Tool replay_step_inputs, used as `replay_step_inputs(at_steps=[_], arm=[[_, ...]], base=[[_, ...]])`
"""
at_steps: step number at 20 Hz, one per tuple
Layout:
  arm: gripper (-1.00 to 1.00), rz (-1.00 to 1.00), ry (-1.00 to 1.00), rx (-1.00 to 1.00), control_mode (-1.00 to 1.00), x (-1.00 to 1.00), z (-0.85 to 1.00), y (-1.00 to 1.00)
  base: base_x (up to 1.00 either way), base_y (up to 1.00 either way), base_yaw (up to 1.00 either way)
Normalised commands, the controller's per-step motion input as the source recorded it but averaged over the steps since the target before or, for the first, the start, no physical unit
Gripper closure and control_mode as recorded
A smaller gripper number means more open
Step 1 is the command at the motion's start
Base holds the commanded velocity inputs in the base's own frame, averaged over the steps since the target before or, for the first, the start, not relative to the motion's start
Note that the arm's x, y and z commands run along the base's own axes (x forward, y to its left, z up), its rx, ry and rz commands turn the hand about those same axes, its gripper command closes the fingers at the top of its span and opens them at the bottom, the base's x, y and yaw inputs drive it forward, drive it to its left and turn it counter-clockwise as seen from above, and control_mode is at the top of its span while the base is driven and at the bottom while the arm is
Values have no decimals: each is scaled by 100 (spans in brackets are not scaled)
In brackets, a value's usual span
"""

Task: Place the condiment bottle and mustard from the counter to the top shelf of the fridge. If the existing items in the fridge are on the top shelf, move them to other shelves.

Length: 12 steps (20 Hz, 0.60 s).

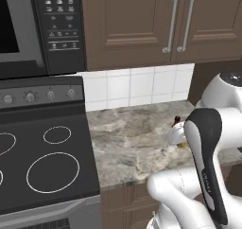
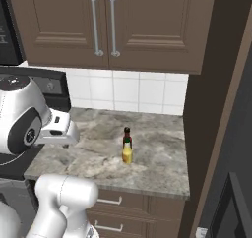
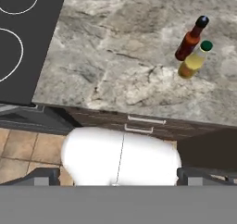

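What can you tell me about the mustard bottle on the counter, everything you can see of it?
The mustard is a small yellow squeeze bottle with a green cap and a more orange lower part, plastic by its look. It stands upright on the marbled stone counter, toward the far end from the stovetop. The dark condiment bottle stands right beside it; whether they touch cannot be told. Nothing grips it.

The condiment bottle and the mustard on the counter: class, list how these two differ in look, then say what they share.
Colour: the condiment bottle is dark red-brown, while the mustard is yellow with an orange lower part.
Cap: the condiment bottle has a black cap; the mustard has a green one.
Shape: the condiment bottle is slimmer with a narrow neck; the mustard looks stouter.
Shared: both stand upright, close together, on the counter.
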Motion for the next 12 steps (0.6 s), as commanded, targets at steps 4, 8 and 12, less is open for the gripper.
replay_step_inputs(at_steps=[4, 8, 12], arm=[[-100, -8, 12, 4, -100, 69, -89, -98], [-100, -8, 23, 16, -100, 98, -100, -100], [-100, -7, 10, 7, -100, 100, -87, -64]], base=[[0, 0, 0], [0, 0, 0], [0, 0, 0]])
